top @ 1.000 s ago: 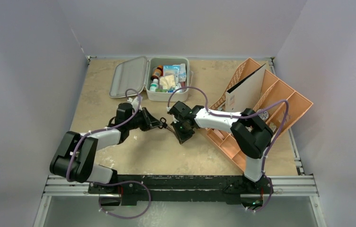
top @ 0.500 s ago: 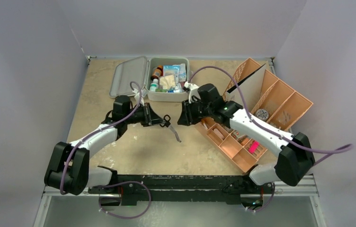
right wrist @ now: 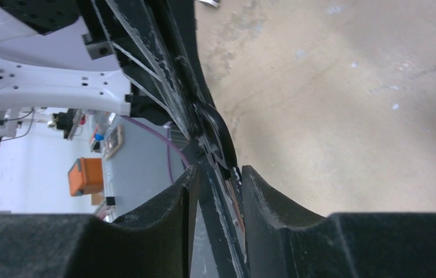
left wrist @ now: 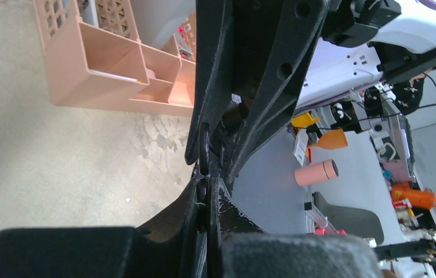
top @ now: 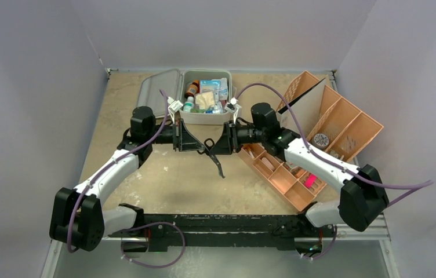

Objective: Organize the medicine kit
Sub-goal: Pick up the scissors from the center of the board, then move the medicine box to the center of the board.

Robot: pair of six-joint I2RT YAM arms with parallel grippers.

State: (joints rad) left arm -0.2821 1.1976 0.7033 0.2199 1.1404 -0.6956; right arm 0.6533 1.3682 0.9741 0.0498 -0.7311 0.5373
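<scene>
Handover step: left end effector (top: 201, 146) clamps scissors (top: 220, 167); right end effector (top: 217, 145) slightly parted, gripping nothing. Next: close right jaws on scissors.

Items inside the medicine kit (top: 204, 117) include an orange bottle and a white bottle; near corner of its lid (top: 157, 90) behind my left arm (top: 124, 159). The dark tool (top: 220, 167) between my left jaws and right jaws: upper end buried, type unclear, cut off at bottom in right wrist view; can't tell if right jaws pinch it. The orange tray (left wrist: 105, 63) cropped at top, left wrist view.
</scene>
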